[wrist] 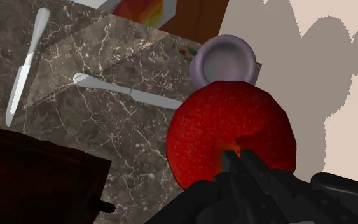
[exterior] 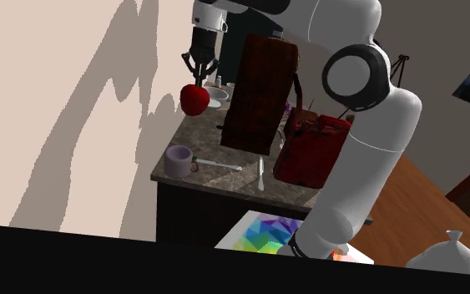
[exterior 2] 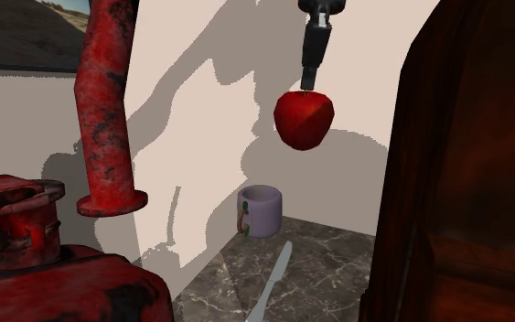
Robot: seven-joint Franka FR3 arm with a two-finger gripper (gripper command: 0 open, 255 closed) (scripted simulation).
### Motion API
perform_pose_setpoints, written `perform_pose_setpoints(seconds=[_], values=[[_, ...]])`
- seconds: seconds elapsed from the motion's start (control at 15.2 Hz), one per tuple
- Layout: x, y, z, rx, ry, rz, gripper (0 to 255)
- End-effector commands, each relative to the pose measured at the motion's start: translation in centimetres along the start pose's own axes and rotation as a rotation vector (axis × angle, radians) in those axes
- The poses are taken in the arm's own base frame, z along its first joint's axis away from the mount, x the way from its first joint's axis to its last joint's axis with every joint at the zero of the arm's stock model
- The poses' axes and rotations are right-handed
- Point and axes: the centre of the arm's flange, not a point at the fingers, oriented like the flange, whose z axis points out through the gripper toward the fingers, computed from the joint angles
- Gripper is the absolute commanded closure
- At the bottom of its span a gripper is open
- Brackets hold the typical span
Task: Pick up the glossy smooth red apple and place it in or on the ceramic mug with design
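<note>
Above the counter's corner, an apple held aloft.

From the shoulder view, the all-black two-finger gripper [exterior: 199, 72] grips the glossy red faceted apple [exterior: 194, 99] by its top; the pale lilac mug [exterior: 177, 161] stands lower on the dark veined stone counter [exterior: 224, 144]. In the second exterior view the apple hangs well above the mug. In the wrist view the fingers pinch the apple, the mug's open mouth just beyond.

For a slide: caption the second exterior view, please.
The gripper holds the apple aloft, mug and knife on the counter below.
</note>
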Motion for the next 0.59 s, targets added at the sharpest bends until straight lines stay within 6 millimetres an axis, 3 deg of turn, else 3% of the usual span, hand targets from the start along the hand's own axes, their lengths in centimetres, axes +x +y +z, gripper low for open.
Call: perform_pose_setpoints(seconds=[0.0,0.33,0.53], values=[[-2.6,-1.0,-0.3,-0.001,0.000,0.001,255],[-9.0,-3.7,-1.3,-0.001,0.000,0.001,255],[-8.8,-3.7,0.3,-0.001,0.000,0.001,255]])
